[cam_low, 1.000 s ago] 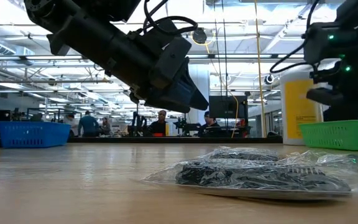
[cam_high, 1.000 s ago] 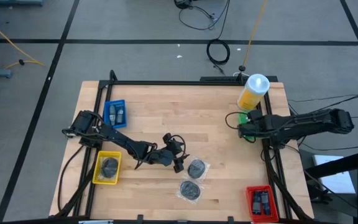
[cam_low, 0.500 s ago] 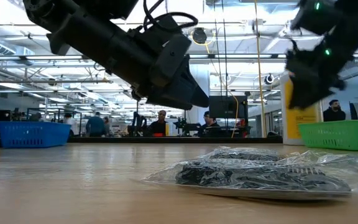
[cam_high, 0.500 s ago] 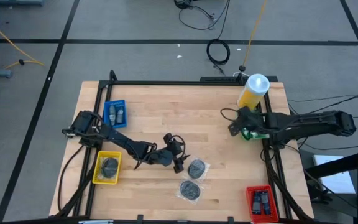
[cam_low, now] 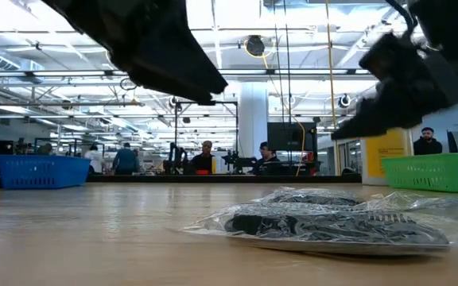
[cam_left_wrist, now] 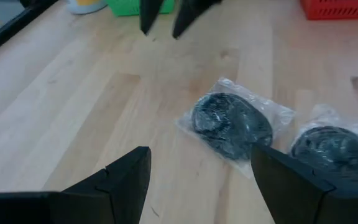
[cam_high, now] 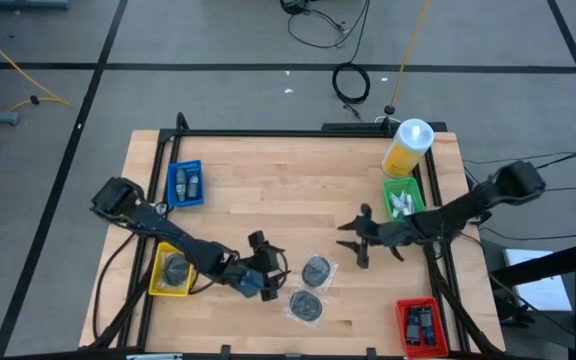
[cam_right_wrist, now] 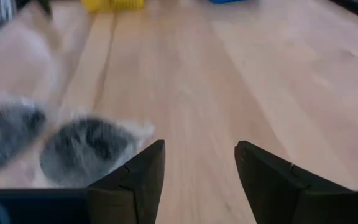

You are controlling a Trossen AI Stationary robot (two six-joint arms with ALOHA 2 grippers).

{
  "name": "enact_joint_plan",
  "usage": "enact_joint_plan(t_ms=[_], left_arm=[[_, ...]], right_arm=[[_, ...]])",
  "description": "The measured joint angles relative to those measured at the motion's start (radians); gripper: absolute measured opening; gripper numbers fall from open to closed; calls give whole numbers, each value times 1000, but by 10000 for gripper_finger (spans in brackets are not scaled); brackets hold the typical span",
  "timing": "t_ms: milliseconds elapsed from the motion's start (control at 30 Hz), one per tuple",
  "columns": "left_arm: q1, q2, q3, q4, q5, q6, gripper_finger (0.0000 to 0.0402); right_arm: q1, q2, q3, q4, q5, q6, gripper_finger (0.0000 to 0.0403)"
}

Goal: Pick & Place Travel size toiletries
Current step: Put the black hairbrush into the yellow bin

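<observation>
White travel size toiletries point(cam_high: 401, 205) lie in the green bin point(cam_high: 404, 183) at the right. Grey-blue mini bottles point(cam_high: 186, 183) lie in the blue bin point(cam_high: 173, 170) at the far left. My left gripper point(cam_high: 276, 278) point(cam_left_wrist: 201, 171) is open and empty above the table, just left of the two bagged dark bundles point(cam_high: 316, 270) point(cam_high: 306, 305). My right gripper point(cam_high: 351, 243) point(cam_right_wrist: 197, 165) is open and empty above the table's middle right, pointing toward the left, left of the green bin.
The two bundles in clear bags point(cam_low: 332, 222) lie flat on the wood between the grippers point(cam_left_wrist: 232, 124). A yellow bin point(cam_high: 160, 285) at the near left holds another bundle. A red bin point(cam_high: 400, 312) with black gadgets is near right. A yellow-and-white container point(cam_high: 408, 148) stands far right.
My right gripper has swung from over the green bin toward the table's left and near edge, out over the table's middle, and now points left. My left gripper has moved toward the near edge and a little left, drawing back from the bundles.
</observation>
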Motion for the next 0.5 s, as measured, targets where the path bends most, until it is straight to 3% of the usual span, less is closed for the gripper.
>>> enact_joint_plan(t_ms=[233,500], left_arm=[[27,22,1,-13,16,-118,271],[107,112,0,103,34,-167,271]], right_arm=[[6,205,-8,185,-133,-153,182],[5,235,-8,214,-180,-189,182]])
